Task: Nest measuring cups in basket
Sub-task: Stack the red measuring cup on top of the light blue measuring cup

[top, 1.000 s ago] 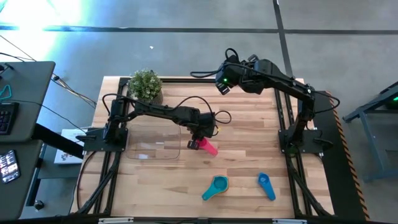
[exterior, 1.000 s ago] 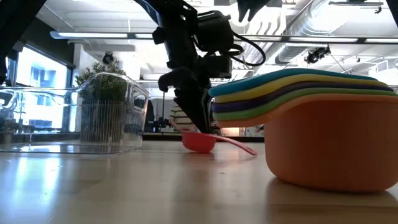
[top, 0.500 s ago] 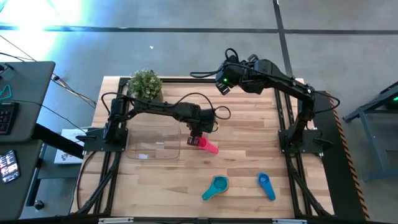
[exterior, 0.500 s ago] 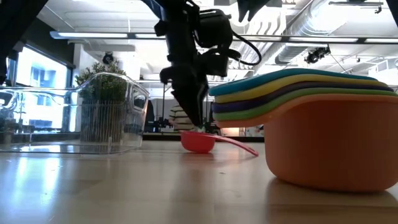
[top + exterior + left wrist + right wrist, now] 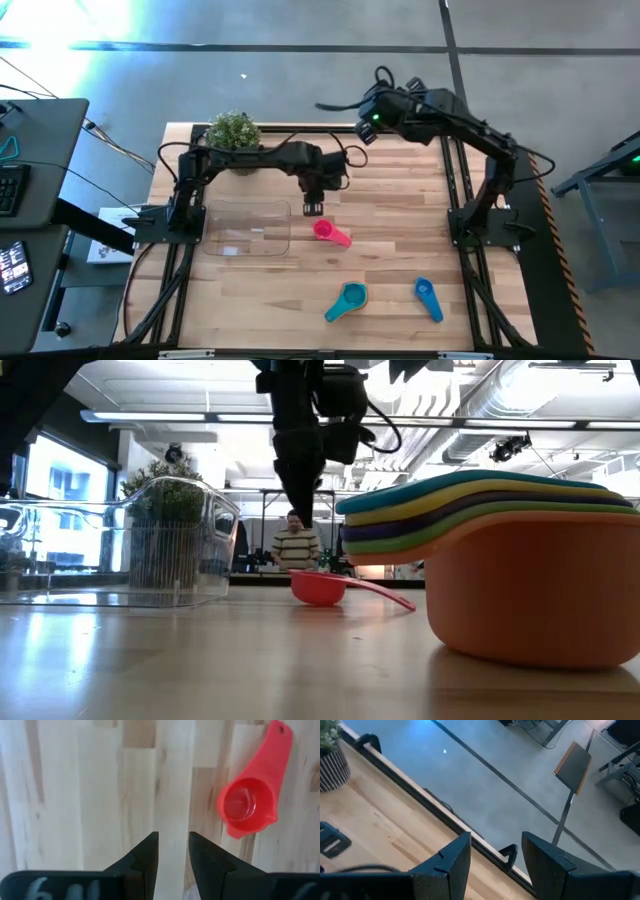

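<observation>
The red-pink cup (image 5: 328, 232) (image 5: 248, 806) lies bowl-up on the table, just right of the clear basket (image 5: 247, 228) (image 5: 150, 545). Its handle points toward the near right. My left gripper (image 5: 312, 207) (image 5: 173, 845) (image 5: 303, 515) hangs above the table beside the cup's far-left side, fingers pointing down, slightly open and holding nothing. A nested stack of cups (image 5: 347, 299) (image 5: 520, 580) rests on its orange bottom cup near the near edge, light blue on top. The blue cup (image 5: 428, 299) lies alone to its right. My right gripper (image 5: 372, 118) (image 5: 496, 850) is raised over the far edge, open and empty.
A small potted plant (image 5: 234, 137) stands at the far left corner, behind the basket. Bare wood lies between the red-pink cup and the stack. In the low view a person (image 5: 294, 546) stands far off in the room.
My left gripper has risen off the red-pink cup and drawn back toward the far edge. The cup has stayed on the table beside the basket. My right arm has risen a little.
</observation>
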